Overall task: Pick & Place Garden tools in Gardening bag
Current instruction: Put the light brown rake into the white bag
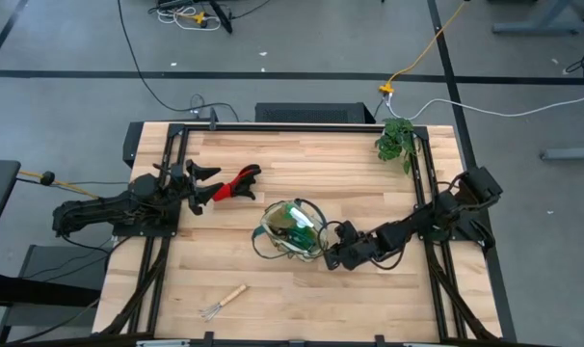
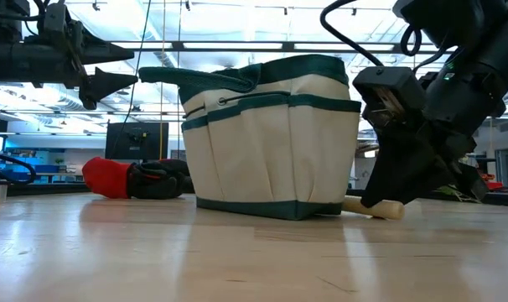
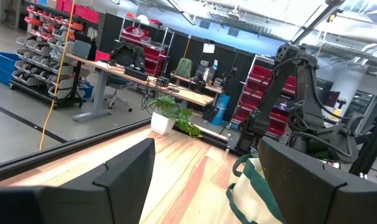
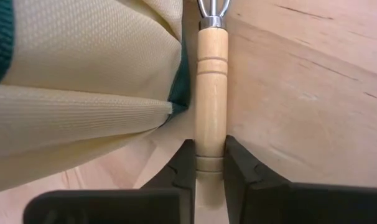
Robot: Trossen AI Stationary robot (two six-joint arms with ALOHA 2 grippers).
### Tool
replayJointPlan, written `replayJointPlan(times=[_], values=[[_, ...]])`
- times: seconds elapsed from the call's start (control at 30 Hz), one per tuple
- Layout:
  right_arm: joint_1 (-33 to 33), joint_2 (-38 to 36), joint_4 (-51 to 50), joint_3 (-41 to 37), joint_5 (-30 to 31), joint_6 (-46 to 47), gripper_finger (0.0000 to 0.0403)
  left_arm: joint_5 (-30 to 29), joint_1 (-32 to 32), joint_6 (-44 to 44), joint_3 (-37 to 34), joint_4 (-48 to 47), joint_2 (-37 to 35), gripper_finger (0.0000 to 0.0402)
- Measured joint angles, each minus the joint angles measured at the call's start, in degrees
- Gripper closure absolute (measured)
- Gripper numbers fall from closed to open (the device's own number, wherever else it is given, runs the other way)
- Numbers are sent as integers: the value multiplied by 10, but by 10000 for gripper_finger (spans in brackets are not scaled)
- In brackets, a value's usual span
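The beige gardening bag (image 1: 290,231) with dark green trim stands upright mid-table; something green and white shows inside it. A wooden-handled tool (image 4: 211,81) lies on the table against the bag's right side (image 4: 83,93). My right gripper (image 1: 333,254) is low beside the bag, shut on that handle. The red-and-black glove lies on the table at the far left. My left gripper (image 1: 203,183) is open and empty in the air just left of it, seen high in the low view (image 2: 103,71). A wooden-handled rake (image 1: 223,302) lies near the front edge. My right gripper pinches the wooden handle near its free end (image 4: 210,134) between its two fingers (image 4: 183,163), one on each side. The fingers lie along the handle, coming low and slanting from the table's right. The handle lies on the table (image 2: 386,210) beside the bag's base.
A leafy green plant (image 1: 396,140) stands at the far right corner. Black frame rails run along both table sides (image 1: 172,154). Bare wood lies in front of the bag and at the near right.
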Motion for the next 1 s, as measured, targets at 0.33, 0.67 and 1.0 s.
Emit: replayJointPlan(times=[0.33,0.67,1.0], values=[[-39,-32,-52,-3,-4,-44,367,0,0,0,0,0,0,110],[-81,-88,-120,-4,38,-84,367,0,0,0,0,-2,0,110],[-124,-182,-138,-3,78,-164,367,0,0,0,0,-2,0,110]])
